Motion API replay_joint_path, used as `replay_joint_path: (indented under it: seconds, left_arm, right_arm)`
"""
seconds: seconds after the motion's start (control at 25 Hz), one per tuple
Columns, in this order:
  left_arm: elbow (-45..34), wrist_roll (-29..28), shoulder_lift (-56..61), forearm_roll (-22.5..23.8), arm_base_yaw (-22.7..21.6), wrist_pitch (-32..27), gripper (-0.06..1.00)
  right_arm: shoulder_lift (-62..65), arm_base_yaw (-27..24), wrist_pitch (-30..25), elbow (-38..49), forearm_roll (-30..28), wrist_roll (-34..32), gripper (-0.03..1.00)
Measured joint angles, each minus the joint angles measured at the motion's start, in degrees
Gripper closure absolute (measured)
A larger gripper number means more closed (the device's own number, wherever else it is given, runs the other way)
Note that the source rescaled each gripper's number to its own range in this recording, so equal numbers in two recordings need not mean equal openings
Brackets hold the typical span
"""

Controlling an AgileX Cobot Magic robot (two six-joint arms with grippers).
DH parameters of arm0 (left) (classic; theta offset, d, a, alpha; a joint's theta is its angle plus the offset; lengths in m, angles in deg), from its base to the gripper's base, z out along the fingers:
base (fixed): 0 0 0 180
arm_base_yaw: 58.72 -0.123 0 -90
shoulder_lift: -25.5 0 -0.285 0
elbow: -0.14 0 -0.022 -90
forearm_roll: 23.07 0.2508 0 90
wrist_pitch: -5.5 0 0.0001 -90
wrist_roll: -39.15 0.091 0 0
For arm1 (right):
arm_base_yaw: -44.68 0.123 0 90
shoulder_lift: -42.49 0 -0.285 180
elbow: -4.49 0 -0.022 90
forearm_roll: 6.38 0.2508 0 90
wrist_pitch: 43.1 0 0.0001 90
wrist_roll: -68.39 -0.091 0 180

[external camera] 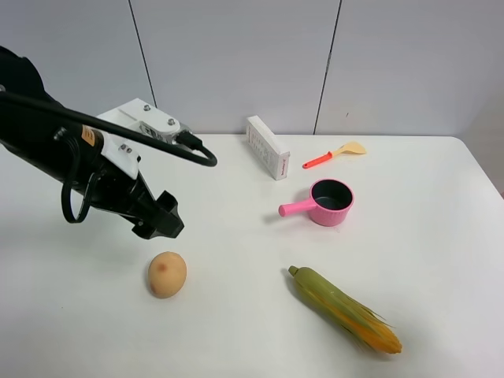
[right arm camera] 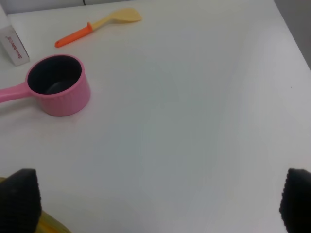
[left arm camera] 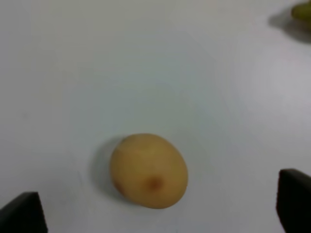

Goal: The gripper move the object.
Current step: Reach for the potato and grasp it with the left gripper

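One each: object (external camera: pixel 167 274), corn (external camera: pixel 345 309), pot (external camera: pixel 337 215), spatula (external camera: pixel 335 154), box (external camera: pixel 267 147)

I was driving the rig in what looked like a robotics lab: a cabled black arm (external camera: pixel 35 146) with a white bracket (external camera: pixel 146 118) hung over a plain white table (external camera: pixel 441 236) set against bare grey wall panels (external camera: pixel 236 55), with toy-like kitchen props, a pink pot (external camera: pixel 331 202) and a corn cob (external camera: pixel 346 309).

Bright, even light falls from above on the white table (external camera: pixel 441 260). The egg-shaped object (left arm camera: pixel 148 171) and the corn cob (external camera: pixel 345 309) cast only short, soft shadows. The left wrist view is blurred; the high view is sharp.
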Motion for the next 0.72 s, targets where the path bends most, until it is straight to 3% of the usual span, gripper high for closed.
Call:
replay_joint_path:
  seconds: [0.2,0.52,0.72]
  left_arm:
    - [-7.52,-0.54,0.00,0.56,-0.01,7.24,-0.01]
    - [-19.57,-0.54,0.10,0.13,-0.01,25.82,-0.01]
    - [-22.91,-0.59,0.05,-1.57,-0.01,28.43,-0.01]
  right_arm:
    - [0.00,0.00,0.00,0.00,0.00,0.00,-0.03]
    - [0.00,0.00,0.00,0.00,0.00,0.00,-0.03]
    - [0.00,0.00,0.00,0.00,0.00,0.00,-0.03]
